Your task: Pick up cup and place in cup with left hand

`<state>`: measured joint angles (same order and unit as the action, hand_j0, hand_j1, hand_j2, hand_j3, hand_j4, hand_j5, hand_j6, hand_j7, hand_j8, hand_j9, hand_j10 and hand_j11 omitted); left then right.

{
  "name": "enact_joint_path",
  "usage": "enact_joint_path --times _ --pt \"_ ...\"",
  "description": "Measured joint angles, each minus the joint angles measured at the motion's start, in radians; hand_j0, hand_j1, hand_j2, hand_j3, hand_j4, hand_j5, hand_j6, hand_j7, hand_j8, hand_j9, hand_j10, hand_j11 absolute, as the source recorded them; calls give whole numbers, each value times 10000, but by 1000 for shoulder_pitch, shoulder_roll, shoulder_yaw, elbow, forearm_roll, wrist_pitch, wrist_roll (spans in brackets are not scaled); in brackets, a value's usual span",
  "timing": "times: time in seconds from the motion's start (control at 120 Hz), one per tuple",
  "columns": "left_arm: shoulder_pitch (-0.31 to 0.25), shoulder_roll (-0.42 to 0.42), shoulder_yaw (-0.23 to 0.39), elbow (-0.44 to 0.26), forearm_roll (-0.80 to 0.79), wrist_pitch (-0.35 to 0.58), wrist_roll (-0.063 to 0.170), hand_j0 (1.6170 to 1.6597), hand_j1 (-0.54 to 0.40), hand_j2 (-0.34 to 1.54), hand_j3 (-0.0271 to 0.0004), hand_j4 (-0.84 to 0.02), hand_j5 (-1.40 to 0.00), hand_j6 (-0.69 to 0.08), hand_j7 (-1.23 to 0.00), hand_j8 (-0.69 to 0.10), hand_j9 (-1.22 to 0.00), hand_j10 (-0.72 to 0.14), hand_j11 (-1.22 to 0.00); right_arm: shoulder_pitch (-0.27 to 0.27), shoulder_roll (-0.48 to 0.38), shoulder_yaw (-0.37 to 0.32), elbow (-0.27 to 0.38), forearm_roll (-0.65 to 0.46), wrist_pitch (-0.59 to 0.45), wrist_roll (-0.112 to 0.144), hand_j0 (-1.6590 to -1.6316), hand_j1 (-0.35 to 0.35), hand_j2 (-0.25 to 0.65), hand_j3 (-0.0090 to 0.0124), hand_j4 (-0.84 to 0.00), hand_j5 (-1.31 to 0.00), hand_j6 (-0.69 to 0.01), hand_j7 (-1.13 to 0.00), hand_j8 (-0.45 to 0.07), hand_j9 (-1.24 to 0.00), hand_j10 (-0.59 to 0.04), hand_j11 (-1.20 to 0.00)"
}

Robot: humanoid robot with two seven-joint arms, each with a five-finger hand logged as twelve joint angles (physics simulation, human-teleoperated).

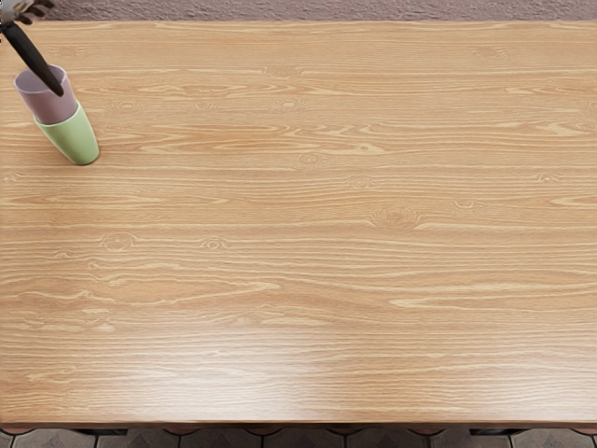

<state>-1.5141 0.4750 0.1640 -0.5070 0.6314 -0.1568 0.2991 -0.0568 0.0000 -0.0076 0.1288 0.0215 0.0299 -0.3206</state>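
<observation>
The purple cup [52, 111] sits partway inside the green cup [71, 141], its mouth and upper wall showing above the lower rim, and the green cup stands on the worktop [326, 233] near the far left corner. The nested pair seems to lean towards that corner, though the camera's slant may account for it. The left hand [16, 11] is cut off by the picture's edge; 1 long dark part of it reaches down across the purple cup's mouth to the near side of the wall. I cannot tell how far open the hand is, whether it touches the cup or whether it has any hold of it. By its look the cup should be light and fairly stiff, with a smooth wall that could slip under a loose hold; whether it would crack or only flex I cannot judge. If it needs settling, the best place to take it is the exposed wall just below the rim, with even pressure from 2 sides and clear of the green lip. A sideways pull at this height could tip both cups, so any release wants to go straight up.
</observation>
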Motion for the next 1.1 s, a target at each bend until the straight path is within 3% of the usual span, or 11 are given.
enact_joint_path --times 0.392,0.625,0.85,1.1 --pt "-85 -32 -4 -227 -121 -13 2 16580 3039 92 0 -416 -509 -423 -506 -419 -505 -416 -504 0 0 0 0 0 0 0 -16581 -3491 1 0 -3 -1 -5 0 -4 0 -3 0" --pt "-146 -24 -3 -404 -268 -130 5 16581 3133 70 0 -331 -401 -338 -399 -335 -398 -327 -397 0 0 0 0 0 0 0 -16581 -3491 0 0 -4 -1 -5 0 -4 0 -3 0" --pt "-153 -19 -4 -447 -429 -387 6 16581 3162 59 0 -299 -364 -305 -362 -302 -361 -295 -361 0 0 0 0 0 0 0 -16581 -3491 0 0 -4 -1 -6 0 -4 0 -3 0" --pt "-152 -15 1 -500 -492 -448 9 16581 3200 50 0 -262 -320 -266 -319 -263 -319 -257 -318 0 0 0 0 0 0 0 -16581 -3491 0 0 -4 -1 -6 0 -4 0 -3 0"
